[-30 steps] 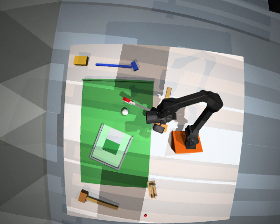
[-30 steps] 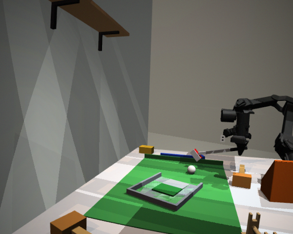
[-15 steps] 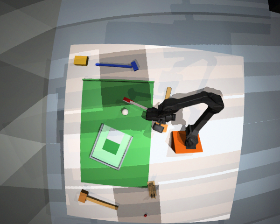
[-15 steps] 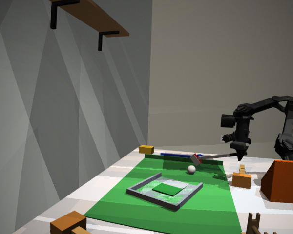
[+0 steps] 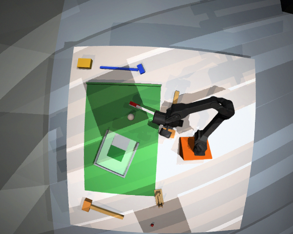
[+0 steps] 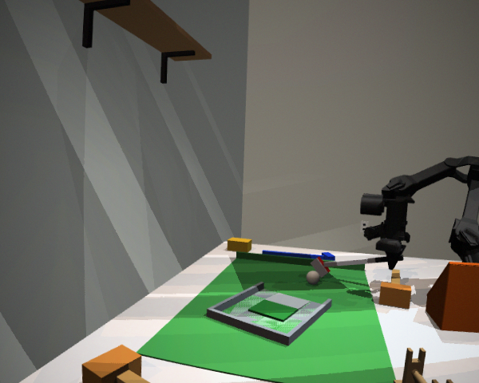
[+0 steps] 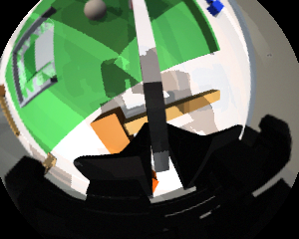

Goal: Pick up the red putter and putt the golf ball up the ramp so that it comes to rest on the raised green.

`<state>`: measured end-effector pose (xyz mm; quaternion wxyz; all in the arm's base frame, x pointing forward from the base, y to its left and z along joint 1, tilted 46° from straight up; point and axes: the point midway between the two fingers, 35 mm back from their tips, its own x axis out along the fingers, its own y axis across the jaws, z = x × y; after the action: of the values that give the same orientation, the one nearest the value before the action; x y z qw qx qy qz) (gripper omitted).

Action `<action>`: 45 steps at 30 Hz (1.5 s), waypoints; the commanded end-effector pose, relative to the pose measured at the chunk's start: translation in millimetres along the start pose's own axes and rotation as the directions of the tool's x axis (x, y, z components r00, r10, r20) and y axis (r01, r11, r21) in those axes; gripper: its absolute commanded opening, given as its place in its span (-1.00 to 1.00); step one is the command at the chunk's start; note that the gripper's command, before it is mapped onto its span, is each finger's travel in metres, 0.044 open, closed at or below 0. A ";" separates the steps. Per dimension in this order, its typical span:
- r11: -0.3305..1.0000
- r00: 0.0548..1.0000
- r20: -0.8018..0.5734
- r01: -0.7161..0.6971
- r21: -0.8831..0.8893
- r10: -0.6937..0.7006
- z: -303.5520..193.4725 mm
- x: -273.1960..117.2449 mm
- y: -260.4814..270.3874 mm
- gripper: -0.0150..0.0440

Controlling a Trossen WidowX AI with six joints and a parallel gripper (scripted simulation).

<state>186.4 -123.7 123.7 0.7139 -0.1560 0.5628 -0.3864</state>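
My fingers are clamped on the red-headed grey putter, its shaft stretching left, head just beyond the white golf ball; the grey-walled raised green lies nearer

A blue putter and yellow block lie along the counter's far edge; a wooden mallet lies at one near corner.

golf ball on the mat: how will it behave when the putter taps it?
The golf ball is a smooth sphere on the flat green mat, so it likely rolls freely. The red putter in the gripper looks stiff; its narrow head may deflect it sideways.
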 end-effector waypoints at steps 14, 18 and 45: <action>1.000 1.000 0.000 -0.004 -0.002 0.004 0.5 1.4 -14.0 -0.49; 1.000 1.000 0.001 -0.003 -0.006 0.003 0.1 2.6 -26.9 -0.49; 1.000 1.000 0.000 -0.008 -0.006 0.008 -3.7 2.0 109.9 -0.49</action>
<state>222.3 -59.4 54.5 0.7118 -0.1593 0.5713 -0.3763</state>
